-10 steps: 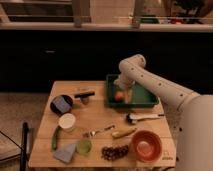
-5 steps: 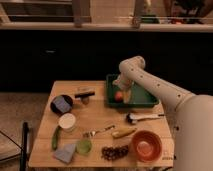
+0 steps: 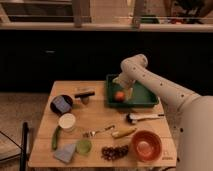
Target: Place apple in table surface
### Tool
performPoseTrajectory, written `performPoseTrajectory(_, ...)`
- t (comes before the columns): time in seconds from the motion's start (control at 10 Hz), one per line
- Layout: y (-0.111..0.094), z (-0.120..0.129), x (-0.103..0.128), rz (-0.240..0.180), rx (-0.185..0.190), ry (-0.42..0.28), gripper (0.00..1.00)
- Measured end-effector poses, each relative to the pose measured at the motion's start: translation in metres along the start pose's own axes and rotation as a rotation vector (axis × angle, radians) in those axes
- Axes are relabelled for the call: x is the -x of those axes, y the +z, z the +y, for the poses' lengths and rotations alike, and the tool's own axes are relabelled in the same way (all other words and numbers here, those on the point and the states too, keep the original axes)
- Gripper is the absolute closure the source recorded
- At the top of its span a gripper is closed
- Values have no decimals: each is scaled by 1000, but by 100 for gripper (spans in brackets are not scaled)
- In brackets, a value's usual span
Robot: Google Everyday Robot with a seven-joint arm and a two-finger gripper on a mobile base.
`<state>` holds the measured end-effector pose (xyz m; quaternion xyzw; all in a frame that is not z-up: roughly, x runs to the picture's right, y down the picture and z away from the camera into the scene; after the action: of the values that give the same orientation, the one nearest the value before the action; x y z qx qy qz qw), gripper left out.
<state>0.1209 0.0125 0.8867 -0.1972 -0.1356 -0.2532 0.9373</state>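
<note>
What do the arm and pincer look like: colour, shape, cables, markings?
Arm: off-white, thick tubular links with rounded, bulbous joints, widening into a broad white shell at the right edge. No exposed cables visible, but small dark dots mark the links. The pincer, similarly pale, sits at the arm's tip over the green tray, just above the apple; finer detail can't be made out.

Gripper (image 3: 120,89) at the apple (image 3: 120,96) seems to have barely shifted.
</note>
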Motion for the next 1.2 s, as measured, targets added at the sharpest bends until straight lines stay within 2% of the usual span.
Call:
performPoseTrajectory(0.2, 7, 0, -2, 1, -19, -57, 20)
performPoseTrajectory(0.5, 20, 3, -9, 2, -32, -103, 20)
performPoseTrajectory(1.2, 52, -1, -15, -27, -19, -151, 20)
